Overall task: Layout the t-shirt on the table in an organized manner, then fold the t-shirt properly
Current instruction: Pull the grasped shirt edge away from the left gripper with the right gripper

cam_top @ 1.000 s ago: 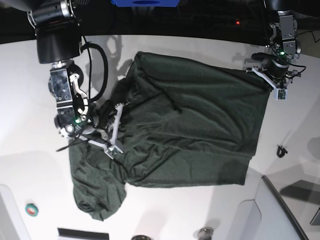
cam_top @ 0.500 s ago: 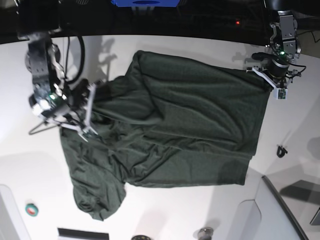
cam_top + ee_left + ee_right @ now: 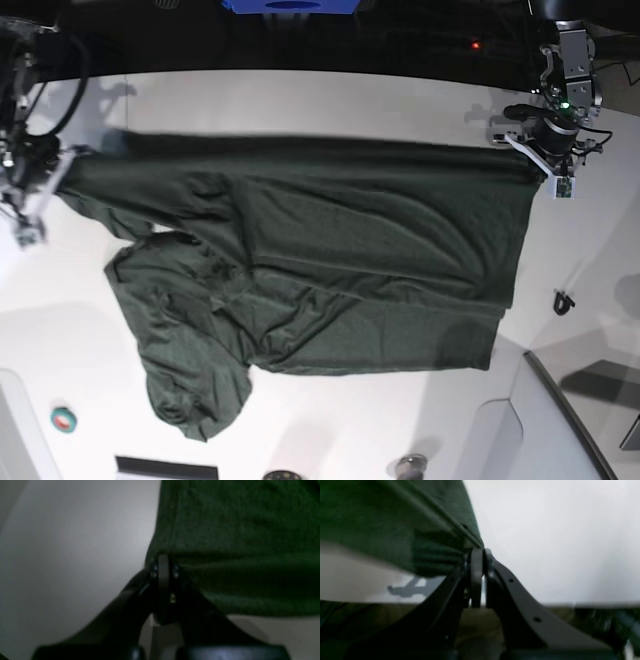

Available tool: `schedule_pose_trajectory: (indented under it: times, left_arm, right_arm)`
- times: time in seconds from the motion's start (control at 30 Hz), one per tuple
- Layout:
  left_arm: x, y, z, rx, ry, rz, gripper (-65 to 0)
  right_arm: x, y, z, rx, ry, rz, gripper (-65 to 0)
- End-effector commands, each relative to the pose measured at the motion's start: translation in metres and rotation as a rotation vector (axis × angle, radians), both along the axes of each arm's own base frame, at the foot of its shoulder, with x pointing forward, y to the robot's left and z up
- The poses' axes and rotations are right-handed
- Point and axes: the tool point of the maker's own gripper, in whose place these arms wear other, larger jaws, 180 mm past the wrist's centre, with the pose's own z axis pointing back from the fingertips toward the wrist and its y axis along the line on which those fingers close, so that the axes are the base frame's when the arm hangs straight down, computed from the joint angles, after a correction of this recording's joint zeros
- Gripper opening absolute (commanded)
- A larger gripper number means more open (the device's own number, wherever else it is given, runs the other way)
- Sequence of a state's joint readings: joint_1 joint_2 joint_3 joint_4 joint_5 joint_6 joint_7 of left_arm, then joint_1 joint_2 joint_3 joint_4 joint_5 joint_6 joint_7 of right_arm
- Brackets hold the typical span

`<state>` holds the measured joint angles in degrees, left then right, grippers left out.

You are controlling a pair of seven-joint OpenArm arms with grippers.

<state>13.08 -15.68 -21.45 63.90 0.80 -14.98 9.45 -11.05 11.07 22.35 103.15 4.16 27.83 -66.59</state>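
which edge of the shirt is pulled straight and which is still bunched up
The far edge of the t-shirt, stretched taut between the right claw and the left claw, is straight. The near corner hangs crumpled.

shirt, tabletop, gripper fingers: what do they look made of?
t-shirt: soft knit fabric, matte dark green; it wrinkles and drapes, ribbed hem in the right wrist view.
table: smooth white hard surface, probably laminate; faint sheen, soft shadows.
right gripper fingers: black, matte, probably moulded or printed plastic; small holes show.
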Motion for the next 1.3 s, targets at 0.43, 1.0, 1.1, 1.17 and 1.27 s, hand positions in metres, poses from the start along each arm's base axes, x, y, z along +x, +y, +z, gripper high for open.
schedule_pose_trajectory:
  times: [0.43,1.0,1.1,1.17,1.27]
  left_arm:
    - [-0.039,0.001,-0.026,0.013,0.196,0.001,-65.0]
    - [-0.049,0.001,-0.029,0.013,0.213,0.000,-65.0]
    - [-0.049,0.001,-0.029,0.013,0.213,0.000,-65.0]
    - [-0.049,0.001,-0.029,0.013,0.213,0.000,-65.0]
    - [-0.049,0.001,-0.029,0.013,0.213,0.000,-65.0]
  right_arm:
    - [-0.011,0.042,-0.001,0.065,-0.023,-0.093,-32.9]
    - [0.160,0.207,0.006,0.250,-0.189,0.420,-23.1]
    - [0.172,0.229,-0.015,0.310,-0.138,0.421,-23.1]
    - [0.179,0.236,-0.024,0.338,-0.125,0.407,-23.1]
    - [0.186,0.230,-0.036,0.342,-0.135,0.308,-23.1]
